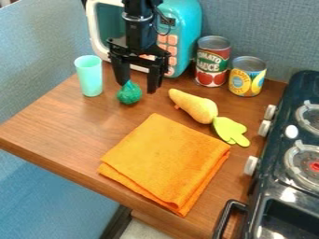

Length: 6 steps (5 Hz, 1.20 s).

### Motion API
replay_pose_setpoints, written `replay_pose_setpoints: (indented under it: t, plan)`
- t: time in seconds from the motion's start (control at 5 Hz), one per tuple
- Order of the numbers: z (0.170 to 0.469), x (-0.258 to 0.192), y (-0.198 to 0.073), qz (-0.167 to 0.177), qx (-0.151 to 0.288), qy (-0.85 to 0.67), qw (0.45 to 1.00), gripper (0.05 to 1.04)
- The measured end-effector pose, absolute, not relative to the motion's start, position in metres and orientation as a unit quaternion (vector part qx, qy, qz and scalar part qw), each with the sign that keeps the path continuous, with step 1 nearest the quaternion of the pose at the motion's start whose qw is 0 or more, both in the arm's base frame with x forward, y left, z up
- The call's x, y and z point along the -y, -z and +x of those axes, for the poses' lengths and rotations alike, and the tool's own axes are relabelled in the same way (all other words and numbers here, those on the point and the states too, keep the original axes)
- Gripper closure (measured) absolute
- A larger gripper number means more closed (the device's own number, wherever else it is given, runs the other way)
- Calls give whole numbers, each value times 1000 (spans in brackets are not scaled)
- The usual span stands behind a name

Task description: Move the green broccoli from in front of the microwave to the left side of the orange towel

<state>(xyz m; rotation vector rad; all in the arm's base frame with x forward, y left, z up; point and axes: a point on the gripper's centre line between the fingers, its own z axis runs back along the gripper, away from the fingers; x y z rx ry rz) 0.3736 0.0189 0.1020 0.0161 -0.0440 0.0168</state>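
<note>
Gripper [137,87]: its 2 fingers apart
Green toy [129,94]: on the table [56,119], just below the gripper, near 1 fingertip
Microwave [185,32]: behind the gripper
Orange cloth [165,161]: nearer the camera than the gripper

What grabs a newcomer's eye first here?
Probably the folded orange cloth, the big bright patch at the middle of the wooden table. Next, likely the black gripper, hanging open in front of the turquoise toy microwave, with a small green ball-like thing right below one fingertip. Then the yellow toy vegetable with lime-green leaves, lying between the cloth and two cans.
</note>
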Motion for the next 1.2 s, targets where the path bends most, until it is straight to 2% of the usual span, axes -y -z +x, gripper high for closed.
replay_pose_setpoints:
  t: [0.2,0.6,1.2]
  plan:
    - [371,-18,-86,6,-2,-6,1000,83]
    - [388,-29,-89,1,9,8,1000,83]
    - [412,-46,-73,36,-12,-10,999,83]
